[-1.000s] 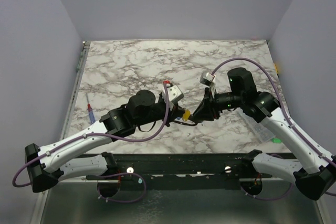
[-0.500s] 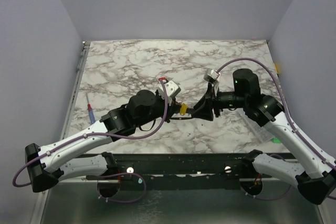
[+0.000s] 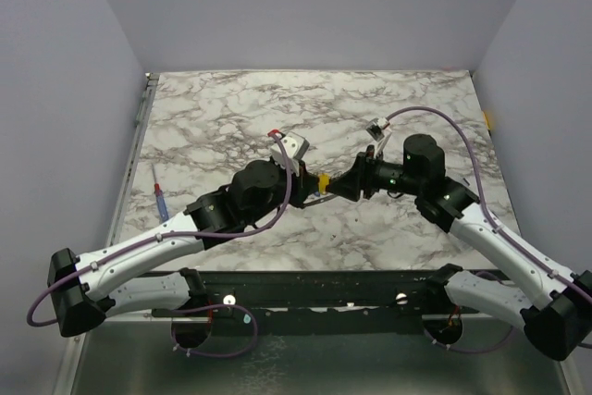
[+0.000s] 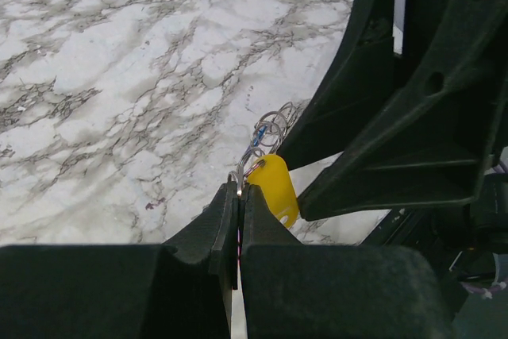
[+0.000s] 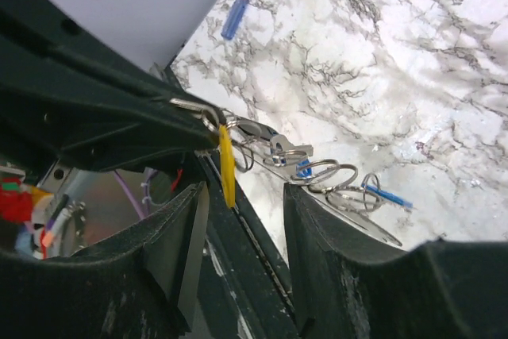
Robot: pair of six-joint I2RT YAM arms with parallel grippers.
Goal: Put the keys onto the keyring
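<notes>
1. The white, grey-veined marble table [image 3: 231, 108] lies under both pincers.
2. The white-and-black left arm [image 3: 157, 247] stretches low from its base, up and rightward. Its wrist is turned so that the left pincer [image 3: 310, 182] points at the other one.
3. The white-and-black right arm [image 3: 481, 228] bends at the elbow and reaches leftward. The right pincer [image 3: 340, 187] meets the left one nearly tip to tip above the table's middle.
4. The left pincer [image 4: 238, 192] has its jaws pressed together on a loop of the thin silver wire keyring [image 4: 270, 126].
5. The right pincer [image 5: 242, 196] has its jaws apart and clamps nothing.
6. The thin red-and-blue stick [image 3: 160, 199] lies on the table well to the left of the left pincer.
7. The silver wire keyring [image 5: 321, 172] trails as linked loops from the left pincer's tip, just beyond the right pincer's fingers.
8. The flat yellow plastic tag [image 5: 227, 164] hangs from the clamped loop. It sits in the gap between the right pincer's fingers, nearer the left one.
9. A small blue-headed key [image 5: 304, 169] sits among the loops.
</notes>
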